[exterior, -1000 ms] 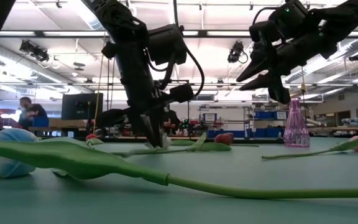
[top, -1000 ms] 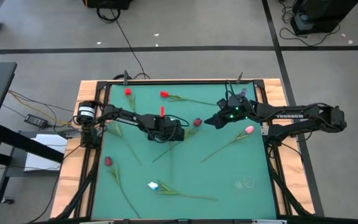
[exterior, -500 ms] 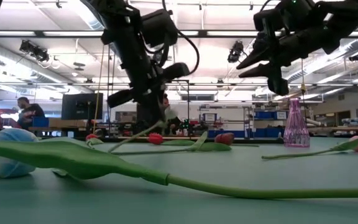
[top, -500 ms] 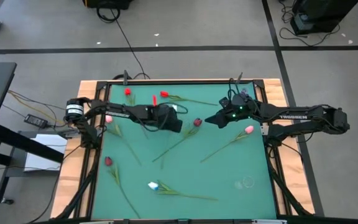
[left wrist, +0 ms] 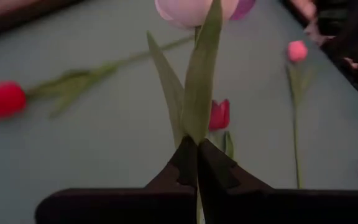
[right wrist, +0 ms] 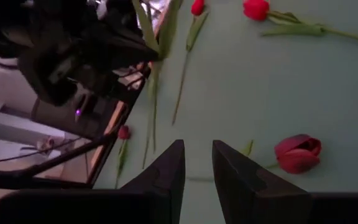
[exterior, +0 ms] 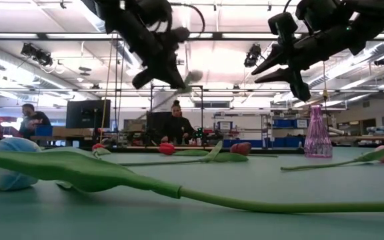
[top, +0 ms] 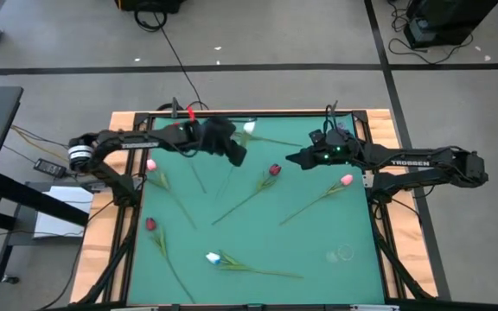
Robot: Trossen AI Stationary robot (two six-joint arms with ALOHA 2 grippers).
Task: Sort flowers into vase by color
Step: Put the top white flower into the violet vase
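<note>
Carrying step, by the look of it. Holding a white flower [left wrist: 194,9] by its green stem in the left gripper [left wrist: 196,143], fingers pinched shut on it. High up in the air, over the back of the table [top: 318,233].

Waiting close by with the right gripper [top: 290,158], fingers a little apart and holding nothing, up above a dark red flower [top: 274,170]. Also lying flat on the green top: a pink flower [top: 346,180].

Next, most likely: bring the white flower over to the right gripper and hand it over, for that gripper to put in the pink vase [exterior: 317,133]. Slowly, with such a bendy stem.
</note>
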